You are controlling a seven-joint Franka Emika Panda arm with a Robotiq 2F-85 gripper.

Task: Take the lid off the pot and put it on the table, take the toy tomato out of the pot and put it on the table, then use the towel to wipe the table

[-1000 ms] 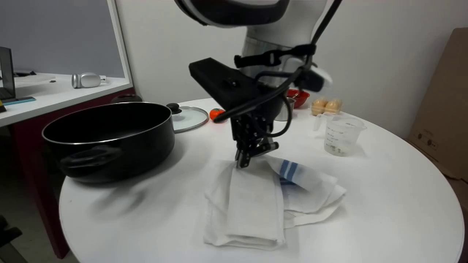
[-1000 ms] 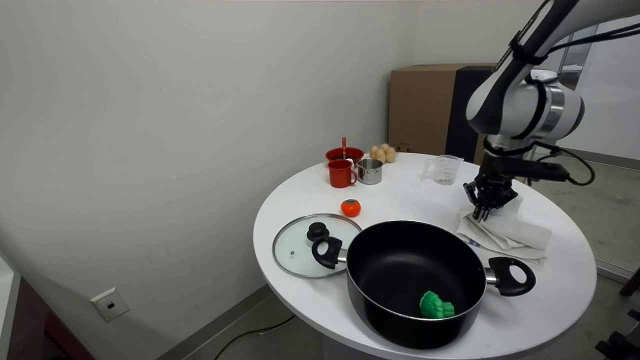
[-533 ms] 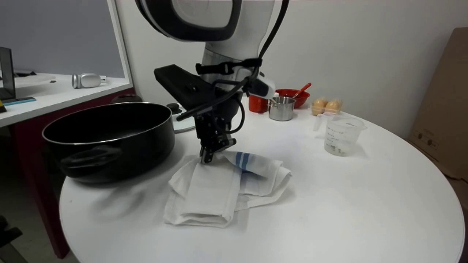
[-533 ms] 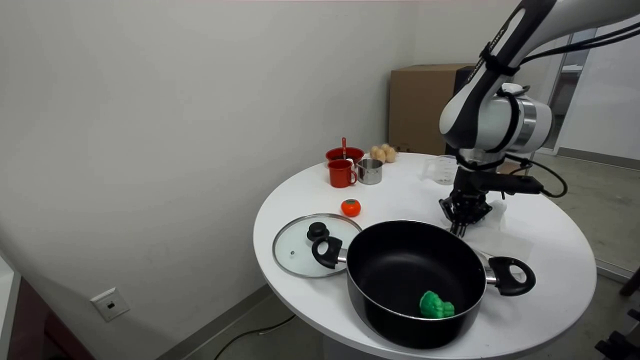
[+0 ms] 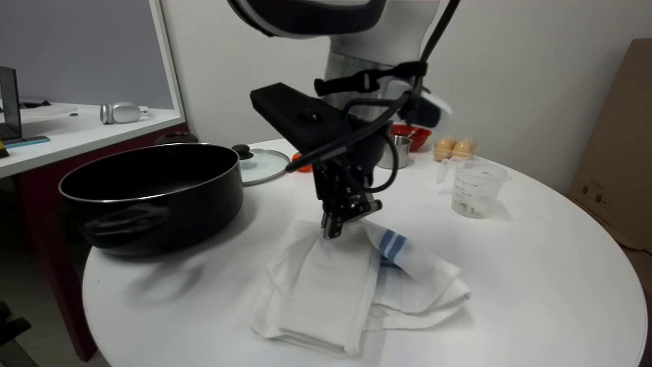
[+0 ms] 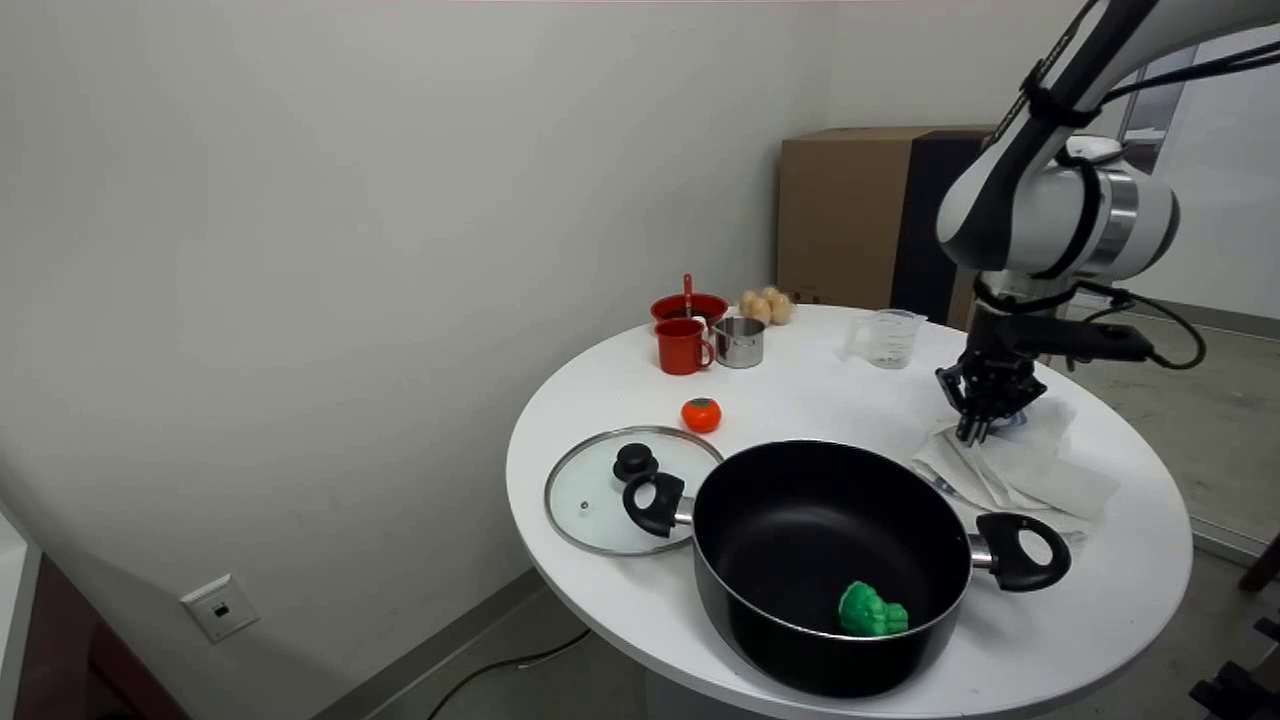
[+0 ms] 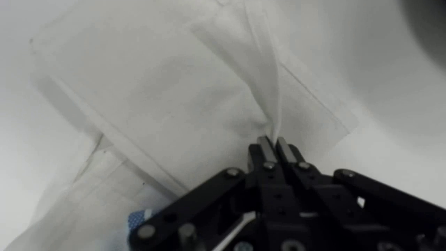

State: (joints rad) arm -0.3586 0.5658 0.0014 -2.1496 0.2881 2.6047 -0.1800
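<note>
My gripper (image 5: pixel 331 233) is shut on a pinched fold of the white towel (image 5: pixel 331 298) with blue stripes, as the wrist view shows at the fingertips (image 7: pixel 267 150). The rest of the towel lies spread and folded on the white round table (image 6: pixel 590 400). Beside it stands the uncovered black pot (image 6: pixel 770 630). The glass lid (image 6: pixel 585 515) with its black knob lies flat on the table, partly behind a pot handle. A red toy tomato (image 6: pixel 701 415) sits on the table near the lid; a cable partly covers it in an exterior view.
A green toy (image 6: pixel 868 610) lies inside the pot. Farther back stand a red mug (image 6: pixel 682 347), a red bowl (image 6: pixel 665 307), a steel cup (image 6: pixel 740 346), eggs (image 6: pixel 768 308) and a clear measuring jug (image 5: pixel 478 191). A cardboard box (image 6: pixel 840 220) rises beyond the table.
Gripper and towel slid toward the pot, then back away from it, ending close to where they were a second ago. The towel's lower folds have swung slightly. Pot, lid and tomato stayed put.
</note>
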